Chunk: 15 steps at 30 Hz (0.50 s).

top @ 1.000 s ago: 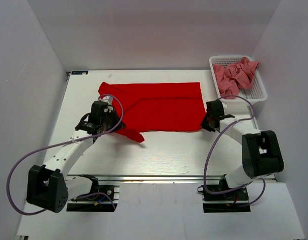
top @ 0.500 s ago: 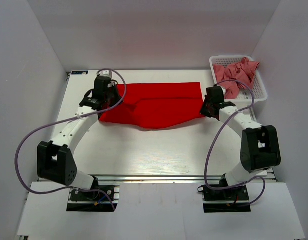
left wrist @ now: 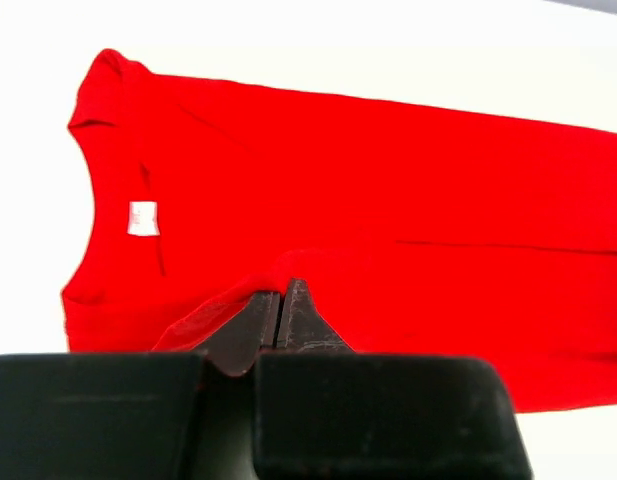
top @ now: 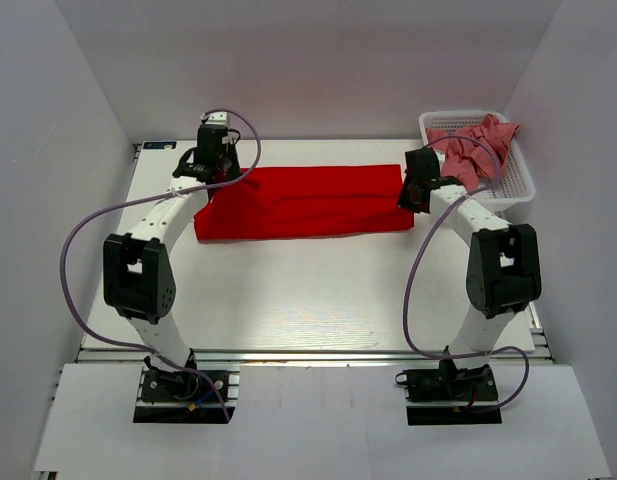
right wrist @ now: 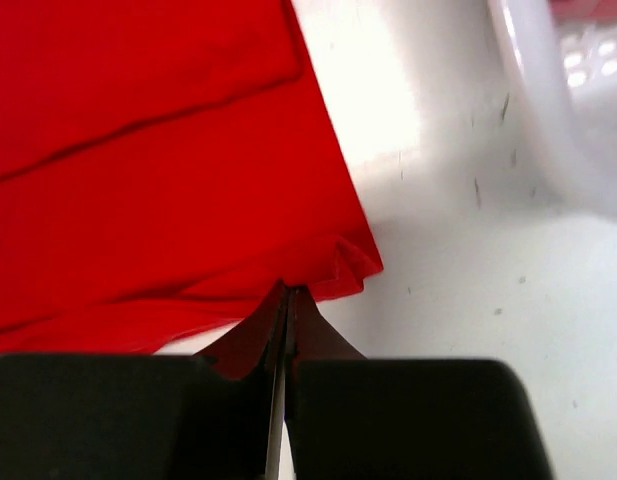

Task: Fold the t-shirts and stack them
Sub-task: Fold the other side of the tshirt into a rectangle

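while both grippers have only a thin pinch of cloth, my main worry is a slip: the left gripper point(left wrist: 279, 297) is closed on a raised fold of the red shirt point(top: 303, 203) below the collar, and the right gripper point(right wrist: 288, 297) is closed on a small puckered corner at the other end. if i pull the arms apart or lift unevenly, i judge one end could slide out and the fold would skew. the pucker at the right corner may also set as a crease if i let go as it is. the right arm works just beside the basket point(top: 518, 185) holding the pink shirts point(top: 473, 150), so a careless swing could nudge it.

the red shirt lies as a long band across the far half of the table point(top: 318, 290), between the two grippers. both arms are stretched well forward from their bases, left to the band's left end, right to its right end, with fingers angled down at the cloth.
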### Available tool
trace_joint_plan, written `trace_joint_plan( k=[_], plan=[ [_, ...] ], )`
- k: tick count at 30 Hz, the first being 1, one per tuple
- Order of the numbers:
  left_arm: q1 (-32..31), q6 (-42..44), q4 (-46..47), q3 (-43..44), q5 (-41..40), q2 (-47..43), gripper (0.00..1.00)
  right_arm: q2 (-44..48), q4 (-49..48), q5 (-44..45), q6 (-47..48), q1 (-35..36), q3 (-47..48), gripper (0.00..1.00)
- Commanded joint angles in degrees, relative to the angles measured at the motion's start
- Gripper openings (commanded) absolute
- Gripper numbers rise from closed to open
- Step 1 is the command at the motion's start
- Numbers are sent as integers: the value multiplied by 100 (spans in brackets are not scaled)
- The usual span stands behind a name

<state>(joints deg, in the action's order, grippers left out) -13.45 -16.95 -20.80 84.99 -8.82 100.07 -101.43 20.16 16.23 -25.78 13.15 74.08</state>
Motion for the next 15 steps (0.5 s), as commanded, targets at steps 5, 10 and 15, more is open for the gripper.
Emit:
trace_joint_plan(
  k=[5, 10, 15],
  plan=[
    [360, 525, 620, 421, -33, 512, 0, -649, 356, 557, 284, -102, 1028, 0],
    [519, 579, 946, 860, 345, 1136, 0, -1352, 576, 496, 284, -172, 1783, 0],
    [677, 579, 876, 1632, 548, 1901, 0, -1766, 594, 250, 328, -242, 2224, 0]
  ],
)
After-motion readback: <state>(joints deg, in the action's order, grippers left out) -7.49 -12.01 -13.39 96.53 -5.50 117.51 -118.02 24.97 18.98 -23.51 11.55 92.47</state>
